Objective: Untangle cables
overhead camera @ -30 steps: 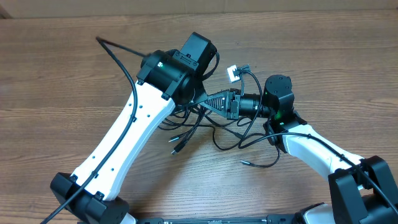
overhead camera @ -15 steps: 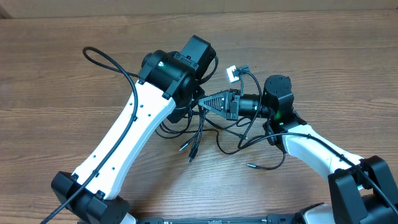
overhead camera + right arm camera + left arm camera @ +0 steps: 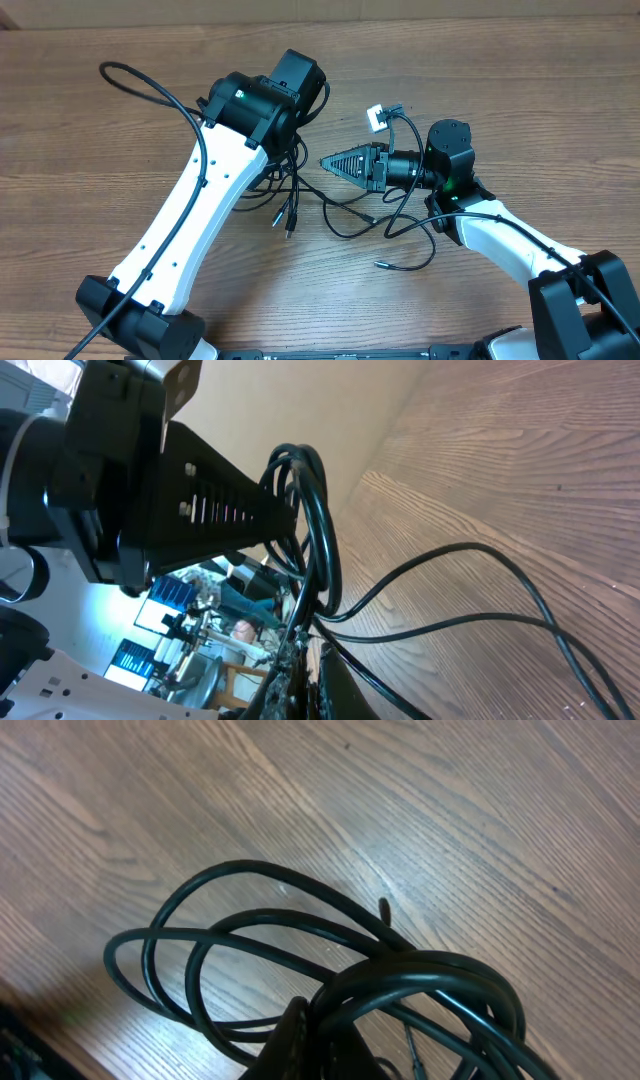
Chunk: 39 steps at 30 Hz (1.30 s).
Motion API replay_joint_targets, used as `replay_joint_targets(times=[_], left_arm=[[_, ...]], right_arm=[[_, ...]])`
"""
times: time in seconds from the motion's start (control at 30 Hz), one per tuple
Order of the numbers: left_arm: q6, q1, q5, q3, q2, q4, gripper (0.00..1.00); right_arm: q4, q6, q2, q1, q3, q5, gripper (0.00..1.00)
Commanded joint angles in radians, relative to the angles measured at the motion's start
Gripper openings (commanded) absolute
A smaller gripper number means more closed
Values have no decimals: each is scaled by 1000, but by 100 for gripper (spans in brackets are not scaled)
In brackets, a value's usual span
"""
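The cables are thin black cords. My left gripper (image 3: 289, 157) is shut on a bundle of their loops (image 3: 291, 196), which hangs below it with plug ends (image 3: 288, 231) near the table. In the left wrist view the fingers (image 3: 311, 1044) pinch the coiled loops (image 3: 250, 925). My right gripper (image 3: 328, 162) points left, a little right of the bundle, and is shut on nothing. Thin strands (image 3: 352, 226) trail over the table to a loose plug (image 3: 380, 264). In the right wrist view the fingers (image 3: 315, 682) are shut empty in front of strands (image 3: 322, 535) that run up to the left gripper (image 3: 200, 490).
The wooden table (image 3: 520, 90) fills the view. A thicker black arm cable (image 3: 150, 85) arcs at the upper left. A white connector (image 3: 375, 117) on the right arm's own cable sits just above the right gripper. The arm bases are at the front edge.
My left arm has swung left and back, carrying the bundle away from the right gripper. The strands have shifted left with the bundle, and the loose plug has slid left. The right gripper stayed put.
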Motion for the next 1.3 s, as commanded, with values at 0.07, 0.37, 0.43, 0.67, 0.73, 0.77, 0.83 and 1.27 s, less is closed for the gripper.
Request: replay_joint_targets(times=[0.07,0.37,0.43,0.67,0.73,0.77,0.83,1.27], left_arm=[[412,3,2,2,0,72,4],[758,3,97,2,0,75,4],[761,3,154,2,2,76,4],[744,-19,219,2,16,60,4],[745,-21,234,2,17,60,4],[745,-24,235,2,17,61,4],[745,-30,235,2,17,61,4],[683,-36,238,2,17,111,4]], right_arm=[[3,-25,-10,-6,2,-8,48],[30,-174,-10,-6,2,23,56],[89,-192,-10,-6,2,31,53],[189,-202,-10,-6,2,45,47],[169,-217,-10,-6,2,45,45],[163,-217,-10,-6,2,45,45],[156,-217,-10,-6,2,45,45],[117,-217,-10,65,2,45,42]])
